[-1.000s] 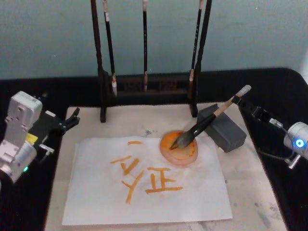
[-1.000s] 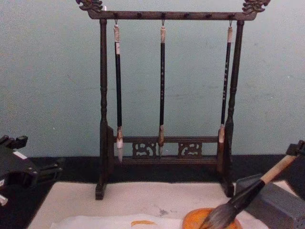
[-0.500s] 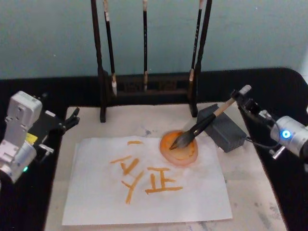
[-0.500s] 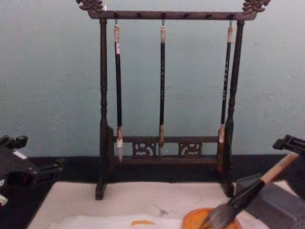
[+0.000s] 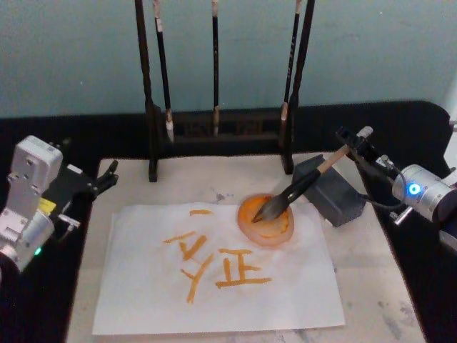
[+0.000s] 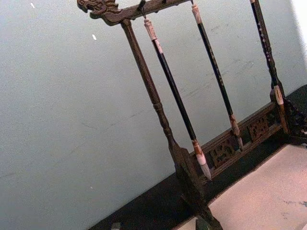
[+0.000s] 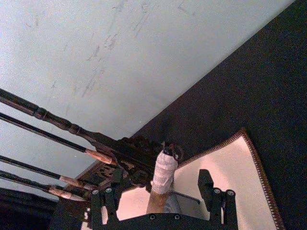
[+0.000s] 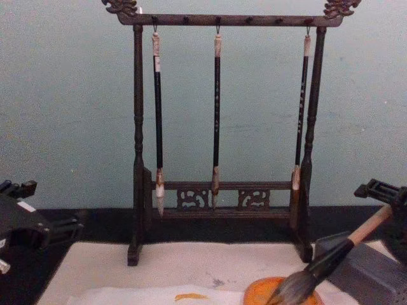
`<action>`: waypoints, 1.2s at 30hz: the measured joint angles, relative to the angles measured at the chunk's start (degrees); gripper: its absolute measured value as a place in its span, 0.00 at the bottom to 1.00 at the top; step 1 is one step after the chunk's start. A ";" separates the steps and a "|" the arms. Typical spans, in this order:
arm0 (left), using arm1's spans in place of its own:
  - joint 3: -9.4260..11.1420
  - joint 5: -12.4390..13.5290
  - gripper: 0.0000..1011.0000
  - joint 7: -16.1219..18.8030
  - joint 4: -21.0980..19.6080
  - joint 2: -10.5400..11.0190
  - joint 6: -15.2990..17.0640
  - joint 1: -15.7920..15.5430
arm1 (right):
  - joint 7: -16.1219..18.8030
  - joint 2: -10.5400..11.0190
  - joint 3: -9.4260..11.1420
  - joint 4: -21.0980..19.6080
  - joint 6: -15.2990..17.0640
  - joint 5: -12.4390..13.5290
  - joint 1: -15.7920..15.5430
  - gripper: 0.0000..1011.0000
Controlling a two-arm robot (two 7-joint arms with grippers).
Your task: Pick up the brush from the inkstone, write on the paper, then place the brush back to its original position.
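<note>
Change since earlier: my right pincer [image 5: 353, 141] has come in from the right and up to the far end of the brush [image 5: 303, 182]; a second ago it sat clear of that end. Brush, paper and left arm lie as before.
Right pincer, position: at the brush's pale wrapped end, behind the grey block [image 5: 335, 200], over the right side of the desk [image 5: 414, 121].
Right pincer, state: released. In the right wrist view I see one of the fingers [image 7: 207, 184] on each side of the pale end, with a gap showing on both sides.
Brush: not lifted. Its bristles rest in the orange dish [image 5: 246, 230] and its handle slopes up and to the right across the top of the grey block.
Paper [image 5: 143, 286]: flat on the beige mat [image 5: 371, 286], in front of the dish, which sits at the sheet's far right corner. Several orange strokes are written across its middle.
Left pincer [image 5: 108, 174]: parked at the left edge of the mat, well apart from the brush. It is released.
Rack [image 8: 137, 127]: upright at the back of the mat, with three thin black brushes [image 8: 216, 114] hanging tip down from its top bar.
</note>
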 joint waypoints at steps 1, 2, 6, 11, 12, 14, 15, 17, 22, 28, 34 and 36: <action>0.00 0.00 1.00 0.00 0.00 0.00 0.00 0.00 | 0.28 0.02 -0.17 0.43 -0.03 0.21 0.27 0.99; 0.00 0.00 1.00 0.00 0.00 0.00 0.00 0.00 | 0.28 0.02 -0.17 0.43 -0.03 0.21 0.27 0.99; 0.00 0.00 1.00 0.00 0.00 0.00 0.00 0.00 | 1.24 0.27 -0.80 1.48 -0.20 0.50 0.94 0.99; 0.00 0.00 1.00 0.00 0.00 0.00 0.00 0.00 | 1.13 0.26 -0.70 1.32 -0.20 0.50 0.84 0.99; 0.00 0.00 1.00 0.00 0.00 0.00 0.00 0.00 | 1.11 0.25 -0.69 1.29 -0.19 0.50 0.82 0.99; 0.00 0.00 1.00 0.00 0.00 0.00 0.00 0.00 | 1.03 0.24 -0.63 1.21 -0.18 0.50 0.76 0.99; 0.00 0.00 1.00 0.00 0.00 0.00 0.00 0.00 | 1.00 0.24 -0.61 1.19 -0.17 0.50 0.75 0.99; 0.00 0.00 1.00 0.00 0.00 0.00 0.00 0.00 | 0.96 0.23 -0.58 1.14 -0.16 0.50 0.72 0.99; 0.00 0.00 1.00 0.00 0.00 0.00 0.00 0.00 | 0.87 0.20 -0.52 1.03 -0.14 0.49 0.65 0.89; 0.00 0.00 1.00 0.00 0.00 0.00 0.00 0.00 | 0.82 0.18 -0.48 0.95 -0.11 0.47 0.60 0.73; 0.00 0.00 1.00 0.00 0.00 0.00 0.00 0.00 | 0.79 0.17 -0.44 0.90 -0.07 0.46 0.58 0.54; 0.00 0.00 1.00 0.00 0.00 0.00 0.00 0.00 | 0.78 0.17 -0.42 0.89 -0.06 0.45 0.57 0.45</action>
